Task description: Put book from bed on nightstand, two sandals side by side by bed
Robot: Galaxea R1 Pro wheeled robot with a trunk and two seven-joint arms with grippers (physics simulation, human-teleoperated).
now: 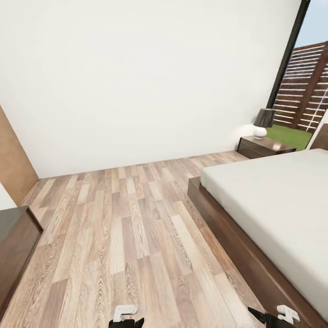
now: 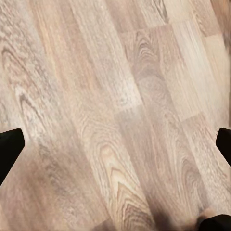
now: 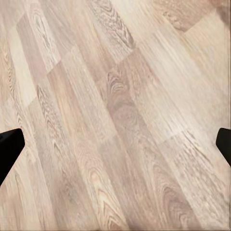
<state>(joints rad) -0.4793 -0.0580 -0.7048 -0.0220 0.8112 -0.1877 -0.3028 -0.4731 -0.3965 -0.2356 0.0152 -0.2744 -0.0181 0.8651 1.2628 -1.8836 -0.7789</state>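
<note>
The bed [image 1: 273, 200], a light-grey mattress on a dark brown frame, fills the right of the head view. Beyond its far corner a dark nightstand [image 1: 264, 146] stands against the white wall. The book and the two sandals are out of view. My left gripper [image 1: 125, 316] and right gripper [image 1: 275, 315] peek in at the lower edge, low over the plank floor beside the bed. In the left wrist view, the left gripper [image 2: 115, 149] is open with bare floor between its dark fingertips [image 2: 9, 147]. The right gripper [image 3: 115, 147] is also open over floor.
A black-shaded lamp [image 1: 263, 123] with a white base sits on the nightstand. A dark wood cabinet [image 1: 13, 246] stands at the left edge, with a brown wall panel [image 1: 13, 164] behind it. A tall dark-framed window [image 1: 310, 91] is at the far right. Wood floor [image 1: 127, 218] stretches ahead.
</note>
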